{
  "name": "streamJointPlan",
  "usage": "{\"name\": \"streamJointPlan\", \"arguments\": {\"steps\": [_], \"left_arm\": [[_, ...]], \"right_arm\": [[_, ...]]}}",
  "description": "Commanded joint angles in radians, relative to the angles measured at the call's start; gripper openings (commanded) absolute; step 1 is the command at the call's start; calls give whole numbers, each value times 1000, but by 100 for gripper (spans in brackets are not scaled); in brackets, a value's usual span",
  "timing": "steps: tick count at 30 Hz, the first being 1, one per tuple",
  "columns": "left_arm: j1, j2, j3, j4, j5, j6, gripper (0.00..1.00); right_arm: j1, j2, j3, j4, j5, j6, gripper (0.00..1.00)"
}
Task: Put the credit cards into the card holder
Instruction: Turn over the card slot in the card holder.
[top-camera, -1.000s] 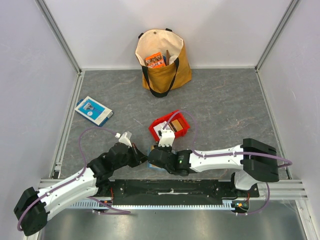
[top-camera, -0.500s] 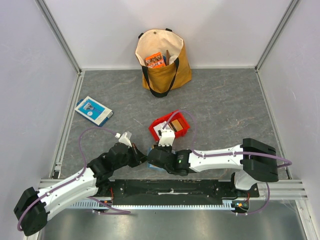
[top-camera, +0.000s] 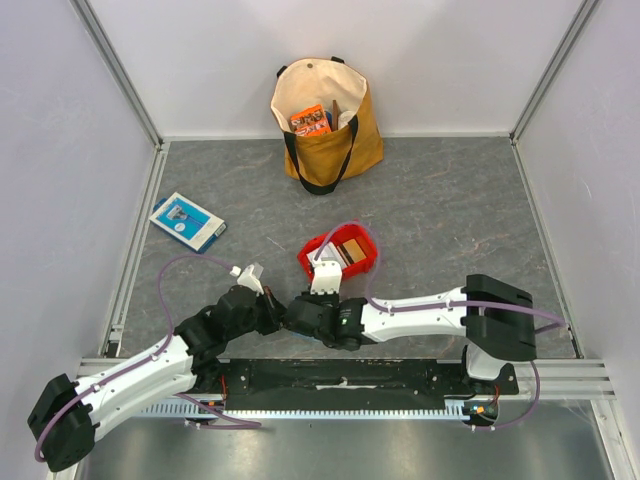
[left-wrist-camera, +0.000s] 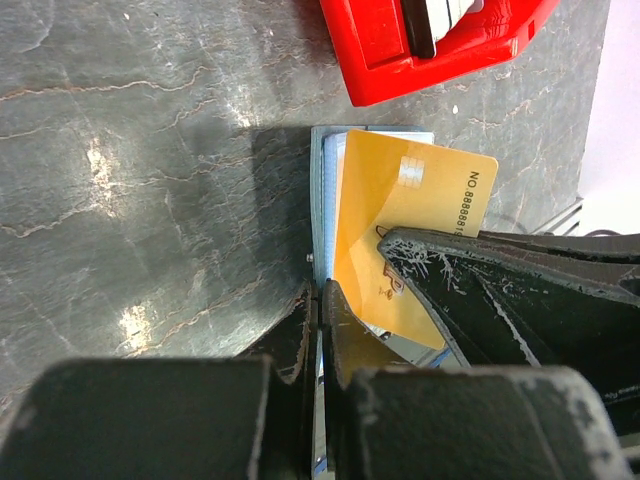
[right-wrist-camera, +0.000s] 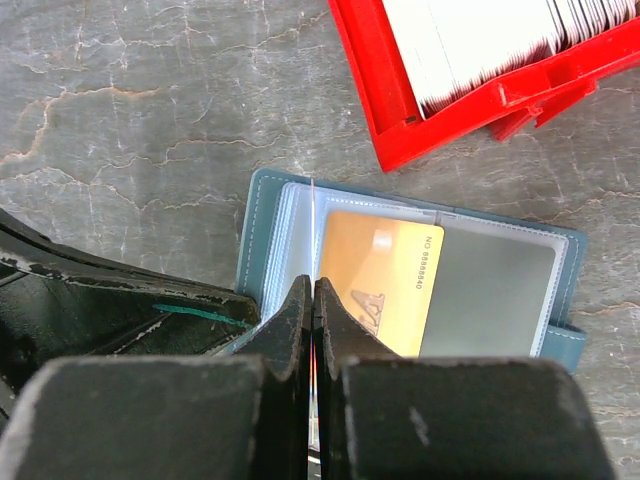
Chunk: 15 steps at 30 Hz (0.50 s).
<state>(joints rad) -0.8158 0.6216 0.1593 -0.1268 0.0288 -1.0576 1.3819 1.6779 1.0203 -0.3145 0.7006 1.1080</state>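
1 teal folding card holder (right-wrist-camera: 258, 225) open on table (right-wrist-camera: 150, 100), just beside 1 red plastic bin (right-wrist-camera: 400, 120) of stacked white-grey cards (right-wrist-camera: 480, 40). 1 yellow plastic card (right-wrist-camera: 385, 280) partly in holder pocket. Left gripper (left-wrist-camera: 318, 295) and right gripper (right-wrist-camera: 312, 288), 2 total, left clamped on teal holder edge, right on thin clear holder sleeve.

1. We see a table (top-camera: 450, 200) of mottled grey, veined like stone.
2. The bin (right-wrist-camera: 372, 85) is bright red, and its cards (right-wrist-camera: 480, 40) are white-grey.
3. The card holder (right-wrist-camera: 258, 225) is teal with clear pockets.
4. Its card (right-wrist-camera: 375, 265) is orange-yellow with dark digits.
5. At top centre, the bag (top-camera: 365, 140) is mustard with a cream lining and black handles.
6. At left, the box (top-camera: 187, 221) is blue and white.
7. The cables (top-camera: 170, 290) are purple.
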Motion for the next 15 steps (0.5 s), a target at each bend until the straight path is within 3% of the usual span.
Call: {"name": "streamJointPlan", "arguments": {"steps": [1, 11, 15], "left_arm": [[-2, -10, 8, 44, 16, -24, 2], [-2, -17, 13, 47, 28, -9, 2], [-2, -14, 16, 47, 29, -5, 2]], "right_arm": [[23, 52, 98, -187, 86, 52, 0], [34, 33, 116, -380, 142, 98, 0], [34, -50, 80, -260, 102, 79, 0]]}}
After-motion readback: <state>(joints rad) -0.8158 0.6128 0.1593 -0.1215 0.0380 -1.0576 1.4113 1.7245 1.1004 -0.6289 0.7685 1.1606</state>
